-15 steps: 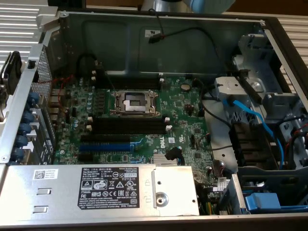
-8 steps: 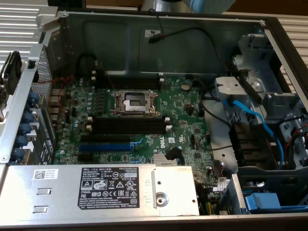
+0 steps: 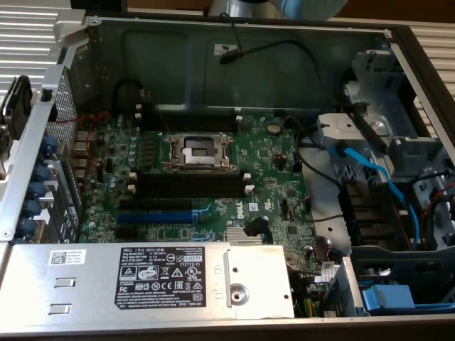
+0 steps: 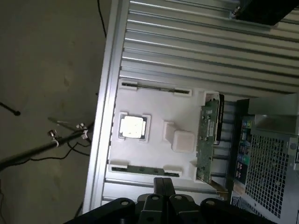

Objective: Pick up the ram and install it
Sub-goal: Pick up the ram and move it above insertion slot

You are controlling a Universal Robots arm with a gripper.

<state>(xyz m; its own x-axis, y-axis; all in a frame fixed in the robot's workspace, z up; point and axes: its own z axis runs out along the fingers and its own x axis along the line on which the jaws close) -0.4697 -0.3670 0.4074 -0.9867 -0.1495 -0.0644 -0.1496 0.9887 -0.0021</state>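
In the wrist view the ram [image 4: 205, 140], a thin green strip, is clipped at one edge of a white holder tray [image 4: 154, 154] on a ribbed metal table. My gripper [image 4: 163, 180] hangs well above the tray, fingers shut together with nothing between them, and is nearest the tray's edge where the ram is clipped. The exterior view looks into the open computer case, where the green motherboard [image 3: 277, 156] has empty black memory slots [image 3: 188, 186] just below the processor socket [image 3: 197, 151].
The tray also carries a square processor chip [image 4: 132, 126], a white block [image 4: 182, 140] and a second thin strip clipped at the opposite edge. A perforated case wall [image 4: 271, 168] stands beside the tray. In the case sit a blue expansion slot [image 3: 155, 215], the power supply [image 3: 142, 277] and blue cables [image 3: 373, 174].
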